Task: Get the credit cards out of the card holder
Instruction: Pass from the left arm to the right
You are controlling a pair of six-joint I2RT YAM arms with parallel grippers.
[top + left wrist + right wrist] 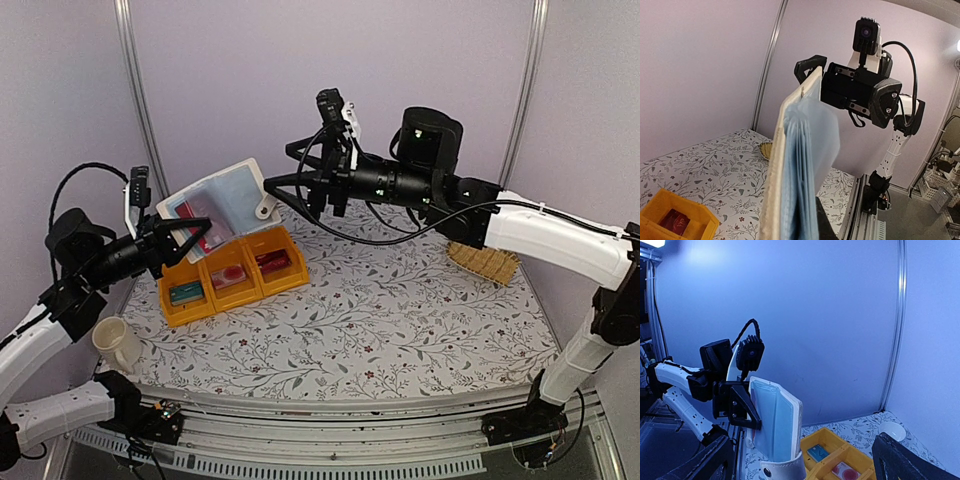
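Three yellow bins (190, 312), one credit card (272, 262) in each.

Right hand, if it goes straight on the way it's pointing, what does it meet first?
The card holder, held up by the left hand, dead ahead of the open right hand; depth unclear.

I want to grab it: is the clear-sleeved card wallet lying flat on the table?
No, the whitish booklet-like plastic card holder hangs in the air above the yellow plastic bins.
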